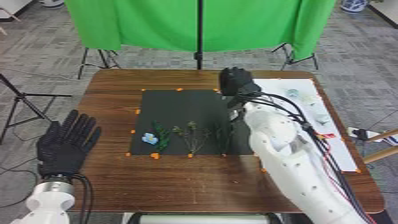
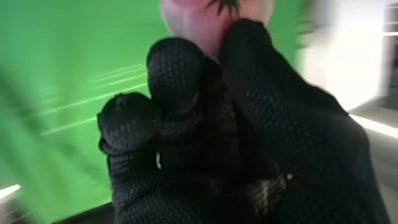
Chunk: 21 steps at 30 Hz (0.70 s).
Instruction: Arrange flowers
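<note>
At the dark mat's (image 1: 173,106) far right corner, the right hand (image 1: 235,81) pinches a pink flower (image 2: 197,22), presumably for placing. The blue flower (image 1: 149,139) and green sprigs (image 1: 192,134) lie on the mat, likely spaced for easy picking; left of it, the left hand (image 1: 64,150) is relaxed, fingers spread.

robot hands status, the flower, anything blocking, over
Black-gloved right robot hand pinching pink flower. Black-gloved left robot hand open at left edge of brown wooden table. White right arm hiding part of black mat.

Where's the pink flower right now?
The right wrist view shows the pink flower pinched in the right hand; in the head view that hand is right of centre, by the far right corner of the black mat, beside the white board.
</note>
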Motion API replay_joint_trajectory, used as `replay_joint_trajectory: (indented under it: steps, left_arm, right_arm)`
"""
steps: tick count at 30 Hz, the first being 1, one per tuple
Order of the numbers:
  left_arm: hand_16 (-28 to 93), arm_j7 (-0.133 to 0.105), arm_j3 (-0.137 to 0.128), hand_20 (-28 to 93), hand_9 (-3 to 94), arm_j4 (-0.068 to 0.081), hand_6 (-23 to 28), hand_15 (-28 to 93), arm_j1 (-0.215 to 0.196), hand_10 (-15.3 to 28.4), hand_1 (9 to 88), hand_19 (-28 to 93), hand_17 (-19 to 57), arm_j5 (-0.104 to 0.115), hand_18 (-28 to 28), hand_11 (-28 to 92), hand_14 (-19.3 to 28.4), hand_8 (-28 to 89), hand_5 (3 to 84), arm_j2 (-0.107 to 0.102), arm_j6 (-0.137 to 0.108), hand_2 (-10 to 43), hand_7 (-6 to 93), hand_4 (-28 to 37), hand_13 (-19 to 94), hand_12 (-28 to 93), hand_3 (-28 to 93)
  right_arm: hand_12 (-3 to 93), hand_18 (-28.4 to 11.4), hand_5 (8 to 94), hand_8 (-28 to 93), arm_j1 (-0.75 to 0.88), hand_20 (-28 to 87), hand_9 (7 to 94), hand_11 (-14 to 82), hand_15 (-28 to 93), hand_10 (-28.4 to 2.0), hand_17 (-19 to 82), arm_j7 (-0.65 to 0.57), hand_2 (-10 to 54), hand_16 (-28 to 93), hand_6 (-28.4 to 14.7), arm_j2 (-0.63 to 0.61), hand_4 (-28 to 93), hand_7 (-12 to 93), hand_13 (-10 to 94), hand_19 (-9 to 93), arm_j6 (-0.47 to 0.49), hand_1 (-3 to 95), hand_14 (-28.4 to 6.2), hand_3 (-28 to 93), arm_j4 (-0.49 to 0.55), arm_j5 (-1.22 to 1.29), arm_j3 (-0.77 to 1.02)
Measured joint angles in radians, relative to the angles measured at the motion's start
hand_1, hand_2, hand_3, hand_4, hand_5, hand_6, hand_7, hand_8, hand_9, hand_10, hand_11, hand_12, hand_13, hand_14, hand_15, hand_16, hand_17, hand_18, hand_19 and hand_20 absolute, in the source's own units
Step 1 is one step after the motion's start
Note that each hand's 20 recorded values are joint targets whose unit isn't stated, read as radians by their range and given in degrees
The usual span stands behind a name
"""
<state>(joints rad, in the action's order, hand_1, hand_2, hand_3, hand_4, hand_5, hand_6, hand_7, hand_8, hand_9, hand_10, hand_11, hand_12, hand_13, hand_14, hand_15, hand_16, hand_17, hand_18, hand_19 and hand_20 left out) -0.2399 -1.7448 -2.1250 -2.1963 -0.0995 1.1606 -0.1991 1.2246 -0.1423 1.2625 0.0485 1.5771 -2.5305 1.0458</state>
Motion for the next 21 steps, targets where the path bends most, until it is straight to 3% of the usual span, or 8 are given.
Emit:
replay_joint_trajectory:
  steps: [4, 9, 17, 21]
  left_arm:
    - [-4, -0.007, 0.015, 16, 36.5, 0.003, 10.0, 34, 0.005, 17.5, 31.4, 28, -4.2, 0.004, 13.6, 17, 17.2, -8, 43.9, -0.016, -0.001, 13.6, 10.6, -22.3, 26, 12, 74]
    - [-3, -0.011, 0.036, 16, 36.2, 0.022, 10.9, 32, 0.037, 19.5, 32.1, 27, -4.9, 0.004, 13.9, 14, 18.9, -7, 43.7, -0.035, 0.001, 13.6, 8.5, -21.6, 24, 13, 74]
    - [0, 0.003, 0.060, 16, 35.8, 0.043, 11.5, 27, 0.094, 21.3, 32.4, 25, -5.2, 0.003, 14.0, 12, 20.8, -7, 43.7, -0.056, 0.008, 13.7, 7.7, -21.7, 23, 14, 74]
    - [1, 0.013, 0.063, 17, 35.8, 0.045, 10.8, 29, 0.114, 19.6, 32.2, 25, -4.9, 0.002, 13.9, 13, 19.2, -7, 43.1, -0.057, 0.008, 13.7, 8.4, -22.1, 24, 15, 74]
  right_arm:
    - [48.8, -15.1, 65.2, 9, -0.086, 44, 76.6, 19.2, 51, -10.0, 43, 0.109, -9.5, 48, -0.8, 0.137, -28, 48, 69, 88, 0.068, 69.1, -3.8, 68, -0.108, -0.064, -0.056]
    - [48.5, -14.9, 63.7, 8, -0.129, 44, 75.9, 20.4, 51, -9.3, 43, 0.144, -9.5, 48, -0.4, 0.286, -28, 51, 69, 87, 0.092, 68.8, -3.3, 67, -0.218, -0.218, -0.088]
    - [47.7, -15.1, 62.5, 5, -0.093, 43, 75.4, 20.9, 50, -8.9, 43, 0.020, -9.5, 48, 0.0, 0.373, -28, 52, 69, 86, 0.093, 67.2, -3.5, 68, -0.255, -0.216, -0.104]
    - [47.1, -15.5, 62.0, 5, -0.064, 43, 75.0, 20.5, 49, -9.4, 43, 0.020, -9.5, 48, -0.2, 0.404, -28, 51, 69, 84, 0.101, 66.6, -4.0, 69, -0.294, -0.290, -0.072]
